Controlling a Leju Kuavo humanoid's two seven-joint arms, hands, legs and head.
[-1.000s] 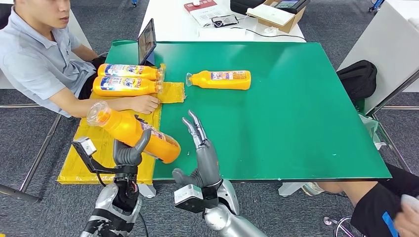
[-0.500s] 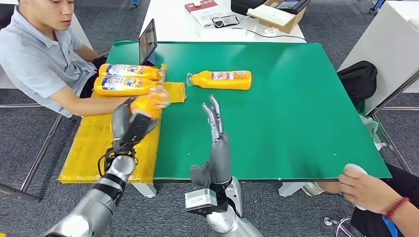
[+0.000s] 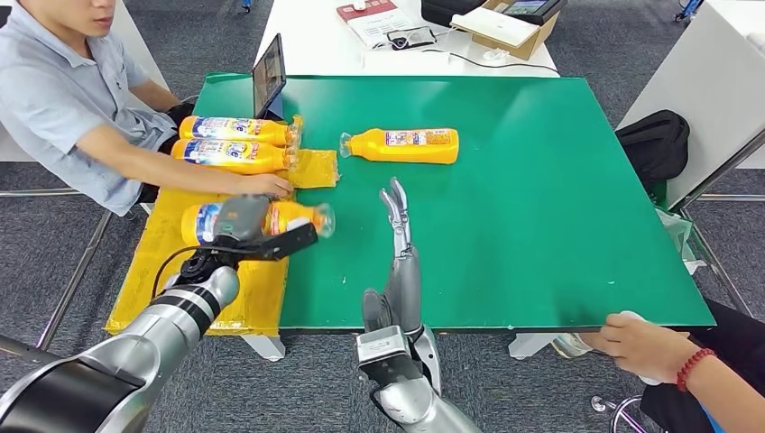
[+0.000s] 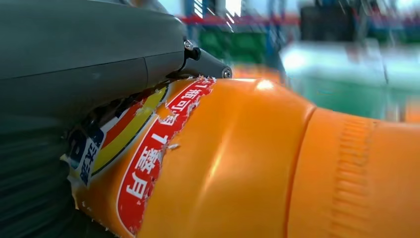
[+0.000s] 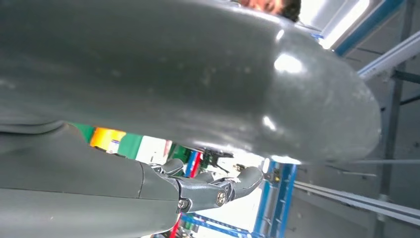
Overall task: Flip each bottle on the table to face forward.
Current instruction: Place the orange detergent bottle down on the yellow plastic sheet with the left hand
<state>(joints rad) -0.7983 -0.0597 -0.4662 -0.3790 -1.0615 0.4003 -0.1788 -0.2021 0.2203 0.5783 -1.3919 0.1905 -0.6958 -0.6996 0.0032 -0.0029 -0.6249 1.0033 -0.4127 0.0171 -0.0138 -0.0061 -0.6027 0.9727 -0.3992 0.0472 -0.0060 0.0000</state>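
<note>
We've got the held bottle (image 3: 271,219) lying sideways in the left hand (image 3: 242,225) over the yellow mat (image 3: 171,271), cap toward the green table (image 3: 541,225). The hand wraps its middle, so a good chunk of the label is covered. Up close from the left wrist, the label is torn and carries white characters on red, too cropped for us to read properly. Two more bottles (image 3: 236,142) lie on the mat by a person's hand (image 3: 263,186); their print is too small to read. A fourth bottle (image 3: 401,145) lies on the table. The right hand (image 3: 400,262) holds nothing, fingers straight and upright.
</note>
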